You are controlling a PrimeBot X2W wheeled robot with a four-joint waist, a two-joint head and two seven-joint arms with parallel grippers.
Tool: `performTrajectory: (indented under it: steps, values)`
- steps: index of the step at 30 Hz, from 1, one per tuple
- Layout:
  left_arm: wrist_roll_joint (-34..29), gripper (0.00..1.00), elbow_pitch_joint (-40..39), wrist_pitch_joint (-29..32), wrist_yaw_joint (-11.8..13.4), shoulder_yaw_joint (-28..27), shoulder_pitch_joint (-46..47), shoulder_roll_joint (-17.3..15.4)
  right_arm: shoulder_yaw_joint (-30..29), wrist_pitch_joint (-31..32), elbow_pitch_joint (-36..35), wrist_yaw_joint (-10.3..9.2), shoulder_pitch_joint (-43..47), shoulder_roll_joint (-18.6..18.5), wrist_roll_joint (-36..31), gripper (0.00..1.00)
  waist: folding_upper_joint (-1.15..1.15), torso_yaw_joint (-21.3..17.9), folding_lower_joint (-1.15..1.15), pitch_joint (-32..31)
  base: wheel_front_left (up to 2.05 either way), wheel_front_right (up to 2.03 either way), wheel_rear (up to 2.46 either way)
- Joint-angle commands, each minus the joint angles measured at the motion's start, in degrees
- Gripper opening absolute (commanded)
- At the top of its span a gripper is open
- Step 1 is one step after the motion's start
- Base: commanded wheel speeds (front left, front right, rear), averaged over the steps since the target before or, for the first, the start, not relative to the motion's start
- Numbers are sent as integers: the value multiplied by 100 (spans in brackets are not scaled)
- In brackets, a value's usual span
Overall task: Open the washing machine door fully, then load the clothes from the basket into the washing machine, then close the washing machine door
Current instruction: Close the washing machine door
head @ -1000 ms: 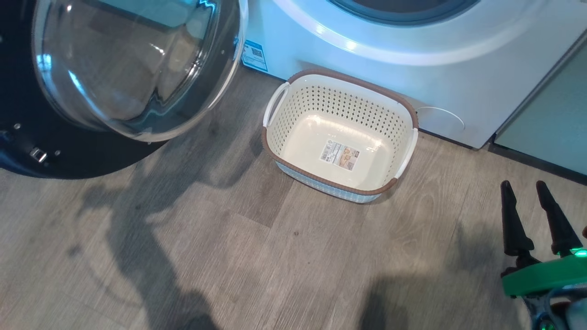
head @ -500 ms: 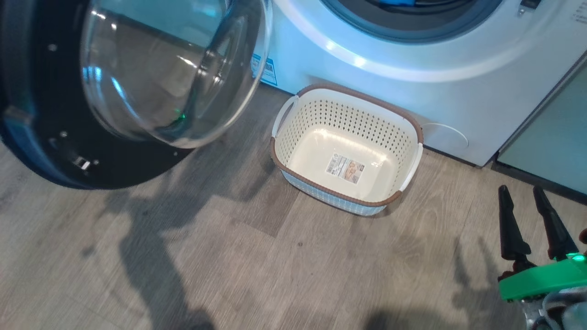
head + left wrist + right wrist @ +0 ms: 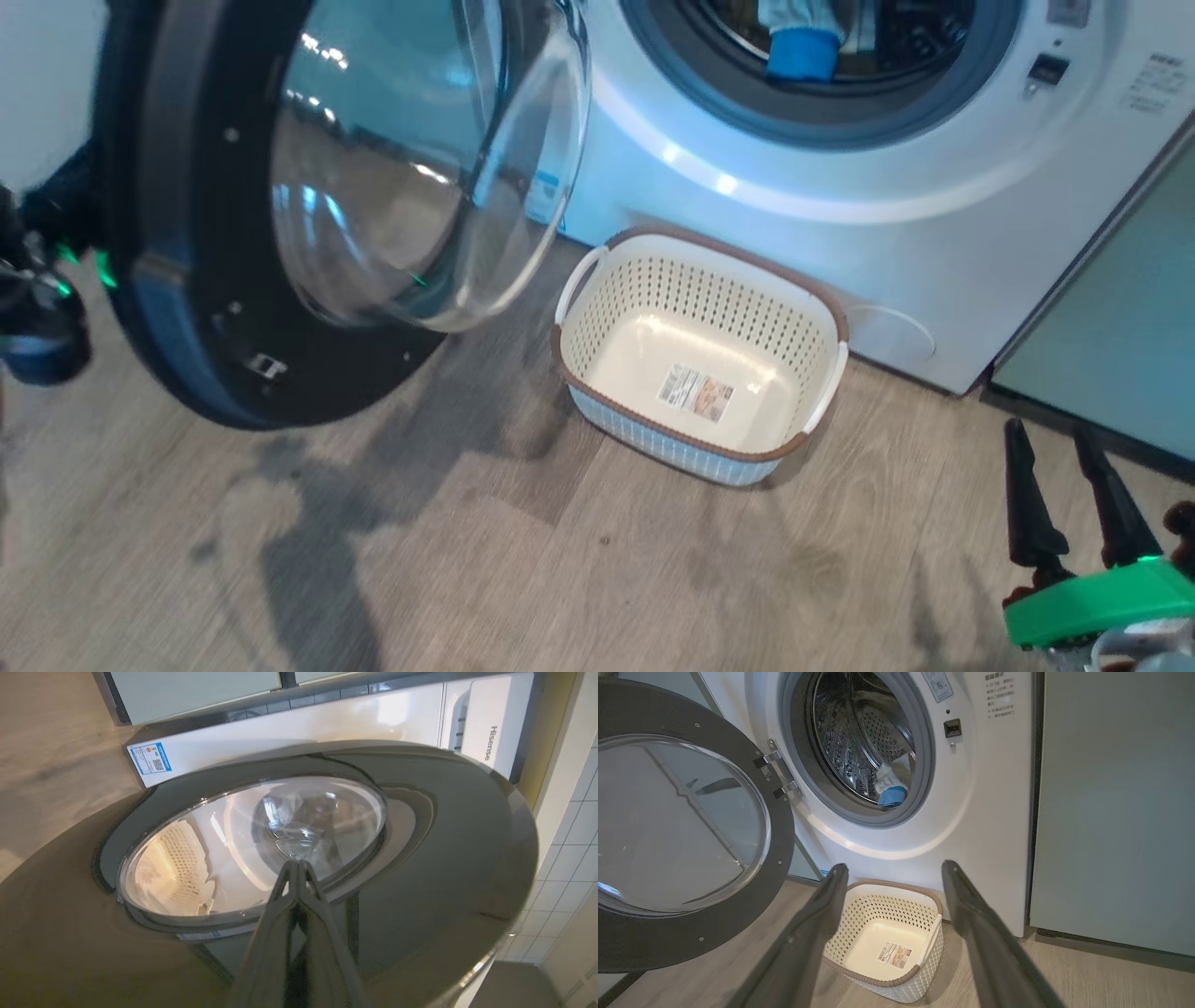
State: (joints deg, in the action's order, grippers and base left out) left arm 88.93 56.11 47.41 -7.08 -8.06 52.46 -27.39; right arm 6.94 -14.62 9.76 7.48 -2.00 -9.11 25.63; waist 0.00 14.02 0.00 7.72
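**Basket empty on the floor, washer door standing open**

Underfoot is a grey-brown wood-plank floor (image 3: 467, 560), streaked with soft shadows. Nearest, low on the robot's right, the right gripper (image 3: 1047, 429) hangs above the planks with its two dark fingers spread wide and nothing between them. It is well clear of everything.

A little further in, the basket (image 3: 700, 294) sits on the floor, right up against the foot of the washing machine (image 3: 840, 243). There is nothing in it but the label sticker (image 3: 695, 392) on its bottom. It lies ahead of the right gripper and to that gripper's left, well apart from it.

To the left, the washing machine door (image 3: 187, 280) is swung out on its metal hinge (image 3: 777, 772), with its glass bowl (image 3: 411, 187) bulging towards the basket. On the door's glossy outer side, the left gripper (image 3: 294, 863) has its fingers pressed together, empty, the tips right by the edge of the glass. I cannot tell whether they touch it.

Beyond the grey-rimmed opening, the clothes (image 3: 803, 42) lie in the steel drum (image 3: 859, 732), one bright blue part at the front lip. They are far from both grippers.

A pale green cabinet (image 3: 1111, 355) flanks the machine on the right, and white wall tiles (image 3: 574, 826) show on the far side.
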Motion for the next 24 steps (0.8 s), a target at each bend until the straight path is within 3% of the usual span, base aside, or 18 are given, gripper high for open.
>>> performTrajectory:
  steps: [1, 12, 24]
  values:
    - [78, 0, -279, 112, -38, -75, -50, -199, 48, -38, -157, 1, -60, -39, -51, 100, 0, -48, 0, -132, 0, 0, 0]
    - [214, 0, -941, 391, -25, -23, -605, 195, -18, -38, -144, 1, 115, 39, -57, 100, 0, -235, 0, -435, 0, 0, 0]
    - [309, 0, -2187, 618, 314, 149, -1286, 728, -56, -38, -117, 1, 160, 106, -60, 100, 0, -613, 0, -639, 0, 0, 0]
